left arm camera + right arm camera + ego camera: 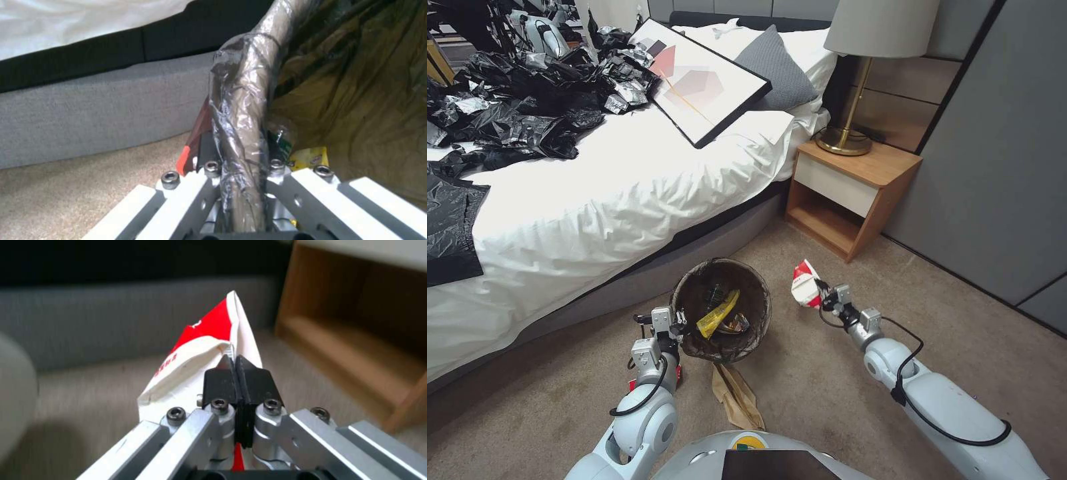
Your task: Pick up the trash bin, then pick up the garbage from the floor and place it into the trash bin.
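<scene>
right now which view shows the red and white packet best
The head view: the whole red-and-white packet hangs pinched in the right gripper, beside the trash bin. The right wrist view shows it close up but cropped by the shut fingers.

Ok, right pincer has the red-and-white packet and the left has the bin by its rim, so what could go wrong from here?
1. The right pincer pinches only the edge of the red-and-white packet; it might slip out before reaching the trash bin.
2. The left pincer grips only the bin's liner-wrapped rim, so the bin could tilt.
3. The brown paper bag on the carpet could get driven over.
</scene>
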Robot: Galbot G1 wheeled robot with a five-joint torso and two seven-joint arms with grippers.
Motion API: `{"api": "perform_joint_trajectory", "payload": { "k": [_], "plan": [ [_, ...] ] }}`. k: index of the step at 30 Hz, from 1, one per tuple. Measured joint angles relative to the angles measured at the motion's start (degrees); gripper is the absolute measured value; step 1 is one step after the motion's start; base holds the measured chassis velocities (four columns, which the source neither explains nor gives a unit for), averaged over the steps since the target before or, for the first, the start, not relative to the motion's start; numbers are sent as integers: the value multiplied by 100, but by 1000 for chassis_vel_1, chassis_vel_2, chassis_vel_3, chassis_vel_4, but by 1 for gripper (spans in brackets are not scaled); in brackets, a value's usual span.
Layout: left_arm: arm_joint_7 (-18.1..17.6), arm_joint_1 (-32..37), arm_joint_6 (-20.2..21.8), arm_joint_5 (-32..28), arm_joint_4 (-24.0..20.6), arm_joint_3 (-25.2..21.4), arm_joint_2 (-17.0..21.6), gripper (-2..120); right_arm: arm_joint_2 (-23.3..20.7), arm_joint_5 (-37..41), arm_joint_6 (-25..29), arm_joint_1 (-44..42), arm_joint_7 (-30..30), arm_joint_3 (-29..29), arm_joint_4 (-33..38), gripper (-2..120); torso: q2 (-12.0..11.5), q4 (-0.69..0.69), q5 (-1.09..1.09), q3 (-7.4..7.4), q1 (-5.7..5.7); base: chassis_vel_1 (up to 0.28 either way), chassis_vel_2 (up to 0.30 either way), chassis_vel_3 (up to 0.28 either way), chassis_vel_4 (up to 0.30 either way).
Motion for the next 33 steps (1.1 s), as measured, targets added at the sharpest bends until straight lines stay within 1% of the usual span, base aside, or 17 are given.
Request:
{"api": "perform_joint_trajectory", "payload": {
  "k": [4, 7, 8, 10, 11, 13, 14, 15, 16, 17, 19, 20, 23, 24, 27, 28, 33],
  "plan": [
    [2, -3, 3, 0, 20, 7, 6, 2, -5, -28, 20, -8, 134, 86, 212, 0, 0, 0, 0, 0, 0, 0, 0, 0, 0],
    [21, -6, 15, 4, 59, 34, 35, 2, 2, -107, 16, -9, 497, 338, 944, 0, 0, 0, 1, 0, 0, 0, 0, 0, 0],
    [21, -6, 15, 4, 59, 34, 35, 2, 2, -107, 16, -9, 497, 338, 944, 0, 0, 0, 1, 0, 0, 0, 0, 0, 0],
    [34, -4, 27, 5, 61, 40, 46, 2, 1, -116, -33, 25, 647, 440, 1296, 0, 0, -1, 1, 0, 0, 0, 0, 0, 0],
    [34, -4, 27, 5, 61, 40, 46, 2, 1, -116, -33, 25, 647, 440, 1296, 0, 0, -1, 1, 0, 0, 0, 0, 0, 0],
    [61, 8, 62, 3, 69, 73, 49, 2, 1, -122, -77, 115, 855, 580, 1819, 0, 0, 0, 1, 0, 0, 0, 0, 0, 0],
    [61, 8, 62, 3, 69, 73, 49, 2, 1, -122, -77, 115, 855, 580, 1819, 0, 0, 0, 1, 0, 0, 0, 0, 0, 0],
    [71, 11, 71, 3, 77, 93, 51, 2, 2, -121, -91, 144, 907, 631, 1997, 0, 0, 0, 0, 0, 0, 0, 0, 0, 0],
    [89, 15, 81, 4, 92, 135, 62, 2, 1, -116, -121, 175, 978, 708, 2319, 0, 0, 0, 0, 0, 0, 0, 0, 0, 0],
    [89, 15, 81, 4, 92, 135, 62, 2, 1, -116, -121, 175, 978, 708, 2319, 0, 0, 0, 0, 0, 0, 0, 0, 0, 0],
    [96, 7, 89, 13, 123, 172, 68, 2, -7, -108, -174, 194, 1036, 773, 2690, 0, 0, 0, -1, 0, 0, 0, 0, 0, 0],
    [96, 7, 89, 13, 123, 172, 68, 2, -7, -108, -174, 194, 1036, 773, 2690, 0, 0, 0, -1, 0, 0, 0, 0, 0, 0],
    [98, -22, 101, 18, 151, 218, 74, 2, -30, -49, -258, 222, 1059, 774, 3303, 0, 0, 0, -1, 0, 0, 0, 0, 0, 0],
    [98, -22, 101, 18, 151, 218, 74, 2, -30, -49, -258, 222, 1059, 774, 3303, 0, 0, 0, -1, 0, 0, 0, 0, 0, 0],
    [101, -53, 116, 36, 173, 271, 83, 2, -34, -7, -327, 250, 1012, 639, 3792, 0, 0, 0, -1, 0, 0, 0, 0, 0, 0],
    [101, -53, 116, 36, 173, 271, 83, 2, -34, -7, -327, 250, 1012, 639, 3792, 0, 0, 0, -1, 0, 0, 0, 0, 0, 0],
    [106, -86, 128, 52, 189, 302, 101, 2, -70, 6, -386, 183, 847, 432, 4240, 0, 0, 0, 0, 0, 0, 0, 0, 0, 0]
  ]
}}
